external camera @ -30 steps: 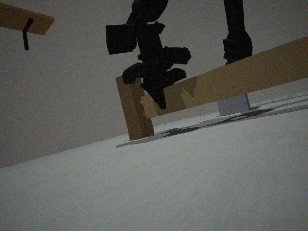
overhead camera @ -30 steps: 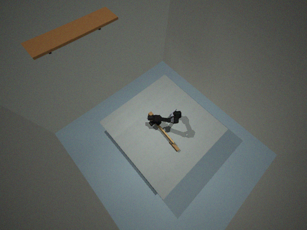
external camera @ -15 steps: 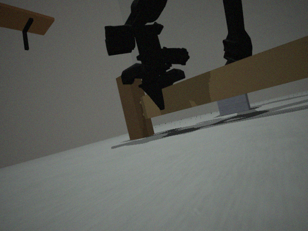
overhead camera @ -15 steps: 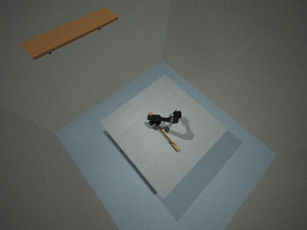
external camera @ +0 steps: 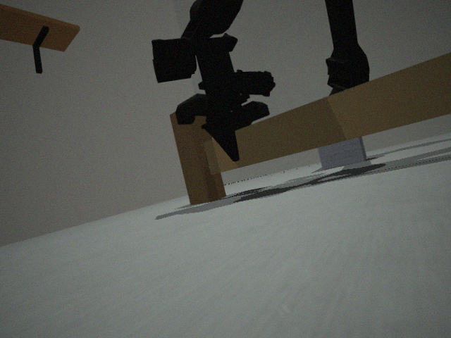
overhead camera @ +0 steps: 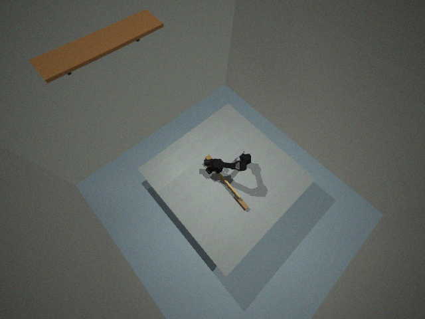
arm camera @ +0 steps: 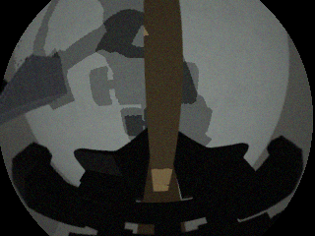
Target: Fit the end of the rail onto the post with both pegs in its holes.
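The wooden rail is raised off the table and looks about level. Its near end is up against the wooden post, with no gap that I can make out. No pegs show between them; whether they are fully in the holes is hidden. My gripper is shut on the rail close to the post, one finger on each side. The rail's far end lies at the low footboard block; the bracket is too small to judge.
The arm's pale base stands on the table behind the rail. An orange wall shelf hangs far off, high on the wall. The arm's shadow falls across the table around the rail.
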Available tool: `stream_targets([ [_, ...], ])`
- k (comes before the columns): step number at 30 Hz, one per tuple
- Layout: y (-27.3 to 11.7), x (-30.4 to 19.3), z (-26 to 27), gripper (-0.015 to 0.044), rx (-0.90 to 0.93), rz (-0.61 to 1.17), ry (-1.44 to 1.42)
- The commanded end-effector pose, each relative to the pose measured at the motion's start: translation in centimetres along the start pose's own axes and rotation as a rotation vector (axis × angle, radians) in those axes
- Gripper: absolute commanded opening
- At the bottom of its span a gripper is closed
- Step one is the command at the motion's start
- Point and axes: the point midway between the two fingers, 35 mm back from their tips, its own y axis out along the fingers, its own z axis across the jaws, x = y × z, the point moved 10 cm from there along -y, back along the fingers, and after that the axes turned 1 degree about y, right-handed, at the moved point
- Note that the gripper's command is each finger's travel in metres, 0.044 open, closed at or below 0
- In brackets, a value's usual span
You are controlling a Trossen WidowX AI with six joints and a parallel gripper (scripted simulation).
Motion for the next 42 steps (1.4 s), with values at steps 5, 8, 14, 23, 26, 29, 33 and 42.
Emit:
stream_targets([
  [5, -0.32, -0.4, -0.09, 0.0, -0.01, 0.006, -0.002],
  [8, -0.32, -0.49, -0.09, 0.0, -0.01, 0.006, -0.002],
  [14, -0.33, -0.65, -0.1, 0.0, -0.01, 0.006, -0.002],
  [23, -0.02, -0.58, -0.02, 0.0026, 0.0, 0.0, 0.0],
  [26, -0.02, -0.58, -0.02, 0.0105, 0.0, 0.0, 0.0],
  [29, -0.02, -0.58, -0.02, 0.0184, 0.0, 0.0, 0.0],
  [33, -0.02, -0.58, -0.02, 0.0289, 0.0, 0.0, 0.0],
  [42, -0.02, -0.58, -0.02, 0.044, 0.0, 0.0, 0.0],
])
